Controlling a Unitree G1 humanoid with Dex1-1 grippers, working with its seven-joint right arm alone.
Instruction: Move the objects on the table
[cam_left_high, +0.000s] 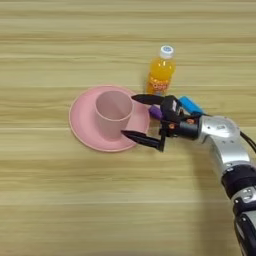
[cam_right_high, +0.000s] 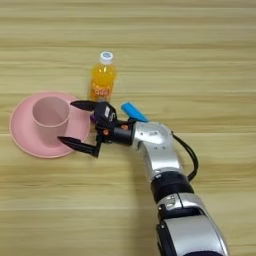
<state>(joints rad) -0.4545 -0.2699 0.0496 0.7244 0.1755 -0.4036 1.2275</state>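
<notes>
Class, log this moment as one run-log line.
claw: open, beside cup | cup: upright on plate | bottle: upright behind

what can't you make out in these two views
- Bottle label: print too small to read in either view.
- Cup inside: its own wall hides the bottom in both views.
- Plate: the cup covers its middle, and the fingers cross its right rim.
- Blue part and purple part at the gripper: partly hidden by it, unidentifiable.
- Arm: cut off by the bottom edge.
</notes>
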